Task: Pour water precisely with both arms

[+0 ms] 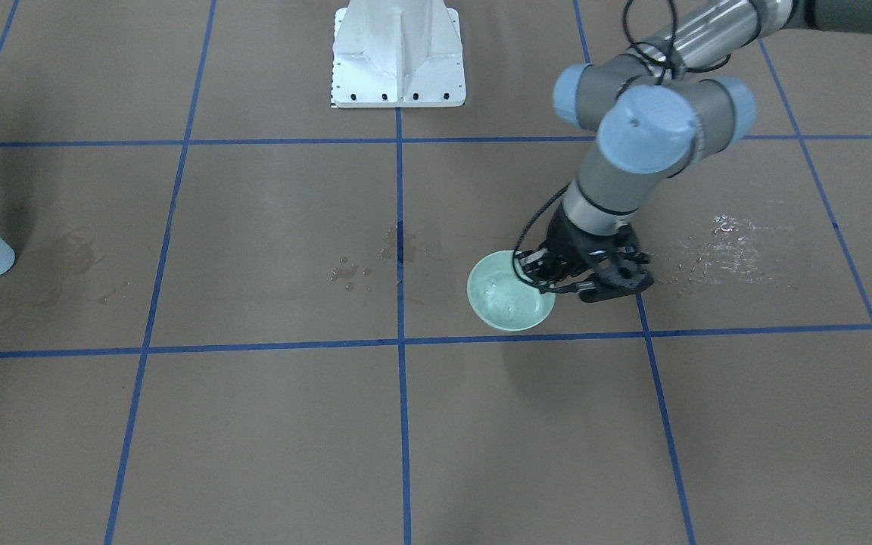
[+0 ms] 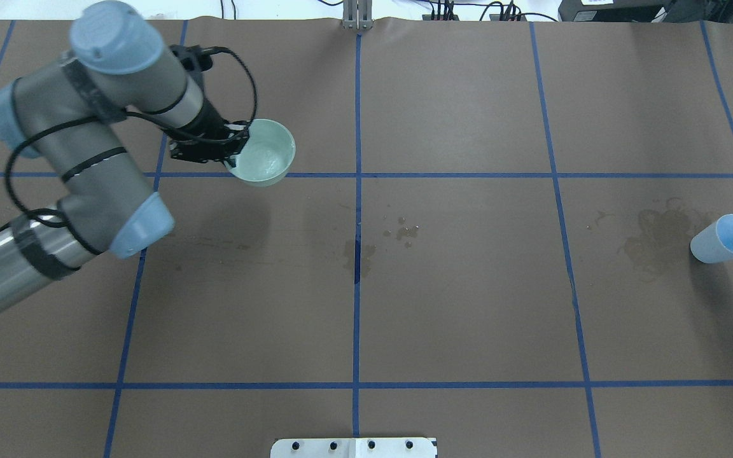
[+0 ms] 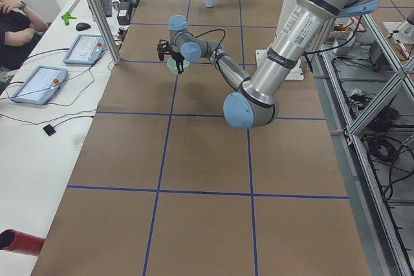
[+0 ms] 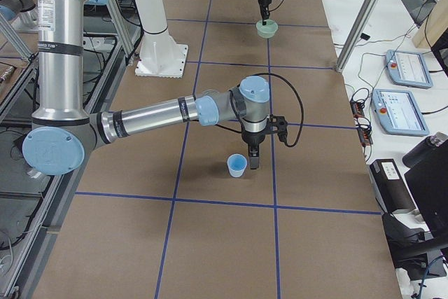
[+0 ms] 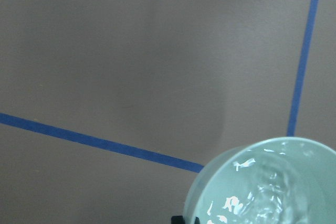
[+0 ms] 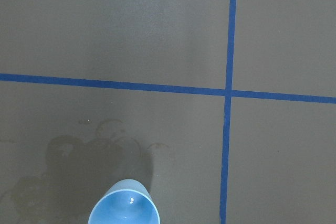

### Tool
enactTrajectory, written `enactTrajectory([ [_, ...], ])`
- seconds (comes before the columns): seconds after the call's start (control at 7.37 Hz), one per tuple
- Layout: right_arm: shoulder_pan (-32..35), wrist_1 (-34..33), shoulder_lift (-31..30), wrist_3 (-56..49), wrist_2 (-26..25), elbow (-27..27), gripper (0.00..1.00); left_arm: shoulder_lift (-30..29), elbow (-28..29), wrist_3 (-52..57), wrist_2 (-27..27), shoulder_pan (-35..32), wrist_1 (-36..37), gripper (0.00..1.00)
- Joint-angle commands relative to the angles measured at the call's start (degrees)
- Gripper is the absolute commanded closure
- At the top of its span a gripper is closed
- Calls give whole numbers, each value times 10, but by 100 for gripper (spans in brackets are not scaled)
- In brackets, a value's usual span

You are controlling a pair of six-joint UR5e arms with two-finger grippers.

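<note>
Water (image 5: 265,198) in pale green bowl (image 2: 268,156), blue cup (image 2: 723,238) far across counter (image 2: 468,286).
Left hand (image 2: 236,152) clamped on bowl rim, bowl apparently raised, judging by offset shadow. Cup standing well apart toward robot's right, just beside right hand (image 4: 253,159). Right hand visible from side only: apart or together, cannot tell.

Right claw (image 4: 252,161) state unreadable; bowl (image 5: 268,182) cropped at edge.
</note>
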Motion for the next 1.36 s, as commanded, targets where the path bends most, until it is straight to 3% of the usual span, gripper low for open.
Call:
enactTrajectory([
  [0.0, 0, -1, -1, 3, 1, -2, 0, 180, -100, 131, -18, -45, -10, 100],
  [0.14, 0, -1, -1, 3, 2, -1, 0, 243, -120, 155, -18, -52, -41, 100],
  [0.41, 0, 0, -1, 3, 1, -3, 0, 348, -115, 147, -18, -52, -175, 100],
  [1.22, 0, 1, -2, -3, 1, -11, 0, 365, -112, 99, -19, 7, -180, 100],
])
